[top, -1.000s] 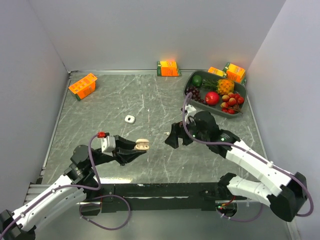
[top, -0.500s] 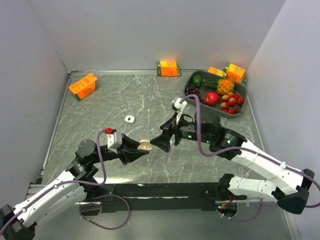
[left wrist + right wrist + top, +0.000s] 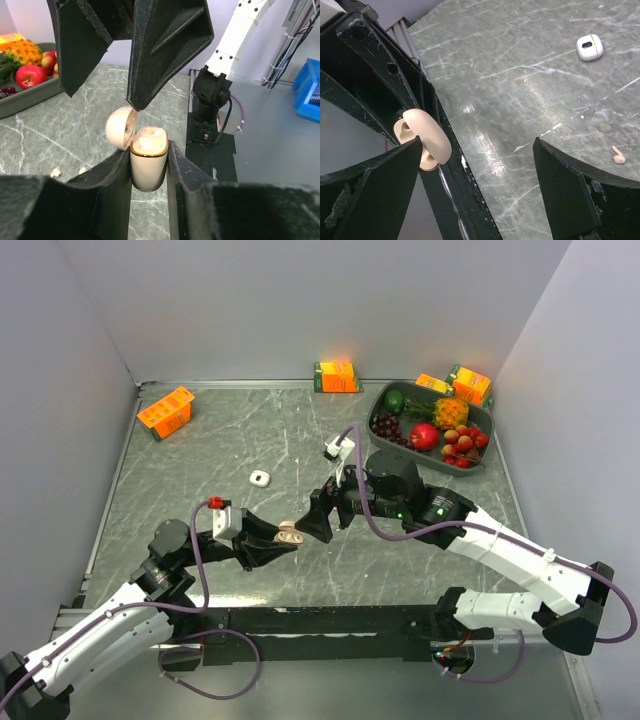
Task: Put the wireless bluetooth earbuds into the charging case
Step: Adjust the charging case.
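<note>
The desk has a dark grey-green top veined with white like marble. Plain pale lavender-grey panels close it in on three sides: a back wall, a left wall and a right wall. Even light leaves a soft glare on the top. Past the desk's near edge, the left wrist view shows grey floor and what may be blue crates.

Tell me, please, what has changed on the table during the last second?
The open right fingers moved left, toward the small beige plastic charging case with its lid open, and now hang just beside it. The left fingers kept the case clamped and shifted slightly right. The white rounded case, orange cartons and grey fruit tray stayed.
</note>
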`<state>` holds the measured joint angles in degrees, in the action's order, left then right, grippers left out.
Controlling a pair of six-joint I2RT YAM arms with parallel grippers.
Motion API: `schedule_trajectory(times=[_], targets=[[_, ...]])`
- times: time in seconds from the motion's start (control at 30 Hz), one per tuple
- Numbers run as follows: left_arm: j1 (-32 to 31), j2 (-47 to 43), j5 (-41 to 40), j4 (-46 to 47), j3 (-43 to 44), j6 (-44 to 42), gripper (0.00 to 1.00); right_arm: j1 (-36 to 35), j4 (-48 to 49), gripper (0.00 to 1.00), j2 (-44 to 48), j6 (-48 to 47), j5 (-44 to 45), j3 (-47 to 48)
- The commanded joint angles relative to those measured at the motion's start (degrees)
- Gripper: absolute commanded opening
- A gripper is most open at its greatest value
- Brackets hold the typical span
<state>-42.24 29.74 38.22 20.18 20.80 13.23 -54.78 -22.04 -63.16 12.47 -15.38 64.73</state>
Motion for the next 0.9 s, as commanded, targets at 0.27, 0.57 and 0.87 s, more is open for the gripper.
schedule_trajectory(times=[0.27,0.57,0.87], targets=[[-0.3,-1.87,3.88,2.76,2.49,1.53,0.01,-0.32,-1.87,0.99,-2.41,-0.17,3.42,3.56],[-0.39,-2.66,3.89,2.49,2.32,2.06,0.01,-0.41,-2.22,0.99,-2.24,0.19,4.4,3.83],[-0.39,-4.16,-0.68,-0.59,1.62,0.39,0.01,1.86,1.73,1.0,7.95,2.2,7.02,-3.0]])
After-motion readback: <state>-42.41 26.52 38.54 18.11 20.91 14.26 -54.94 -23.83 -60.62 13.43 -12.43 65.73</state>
